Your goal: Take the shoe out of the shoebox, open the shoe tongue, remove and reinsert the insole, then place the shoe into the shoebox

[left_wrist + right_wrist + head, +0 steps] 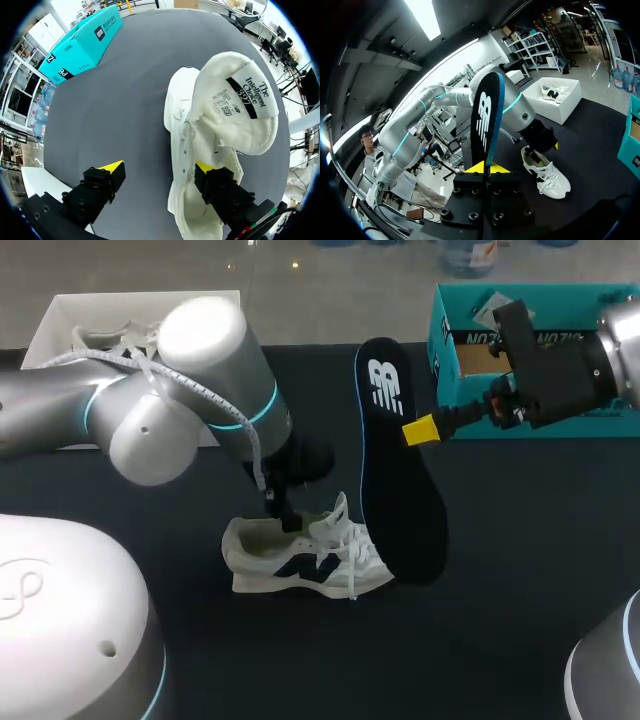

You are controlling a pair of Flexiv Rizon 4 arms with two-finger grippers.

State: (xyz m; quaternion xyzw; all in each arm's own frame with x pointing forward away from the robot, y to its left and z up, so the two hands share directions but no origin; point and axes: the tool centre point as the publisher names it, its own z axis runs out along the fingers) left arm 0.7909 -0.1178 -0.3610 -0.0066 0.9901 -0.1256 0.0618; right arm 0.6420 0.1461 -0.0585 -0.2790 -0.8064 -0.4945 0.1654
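Plainly, the right fingers [476, 169] were clamped on the insole [400, 480] at its edge, holding it upright, its lower end well above the shoe [310, 562] standing on the worktop [520, 570]. The left fingers [114, 167] stood apart, one inside the shoe's heel opening. Thin, light and probably floppy, the insole would likely buckle; a pinch near its heel seemed safest.

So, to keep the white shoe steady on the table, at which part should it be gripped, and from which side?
Grip the shoe at the side wall of its heel collar, coming from above. It stands on its sole, tongue pulled open, so the opening faces up and the thin wall fits between two fingers. The left gripper hangs there, open, one finger inside.
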